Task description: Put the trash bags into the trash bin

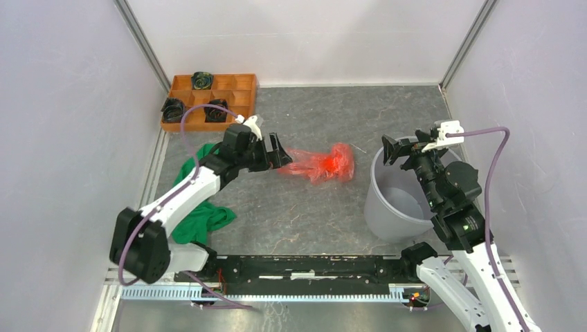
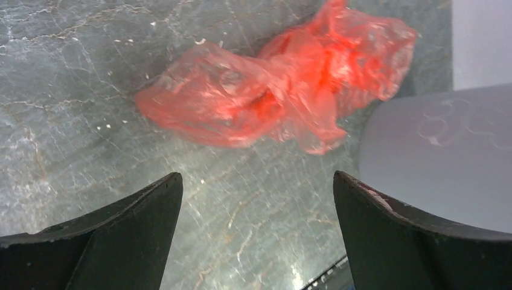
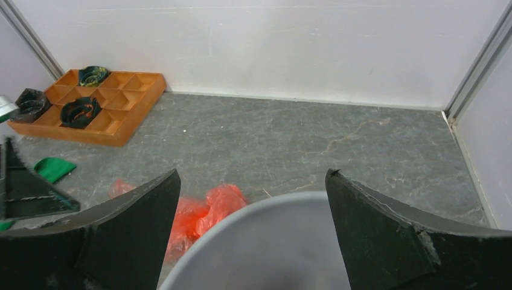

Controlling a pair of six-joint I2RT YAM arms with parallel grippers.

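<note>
Looking down from the top view, the trash bag (image 1: 324,164) lies crumpled on the grey table (image 1: 291,214) near its middle, outside the trash bin (image 1: 385,207), which stands upright at about 4 o'clock from it. The left pincer (image 1: 280,155) sits just beside the bag's 9 o'clock end, fingers apart and holding nothing. The right pincer (image 1: 401,146) hangs over the bin's rim at 12 o'clock, also spread and empty. A wooden tray (image 1: 246,83) with black rolls (image 1: 216,113) rests at the table's 11 o'clock corner; a green cloth (image 1: 201,207) lies at 8 o'clock, under the left arm.

In the left wrist view, the two dark fingers (image 2: 133,229) stand wide apart at the bottom, with the glossy red-orange bag at 12 o'clock, untouched. The bin's pale wall fills the 3 o'clock side.

In the right wrist view, the fingers (image 3: 386,235) are spread, the bin's rim curving between them at 6 o'clock. The bag shows past the rim at 7 o'clock, the tray at 10 o'clock.
</note>
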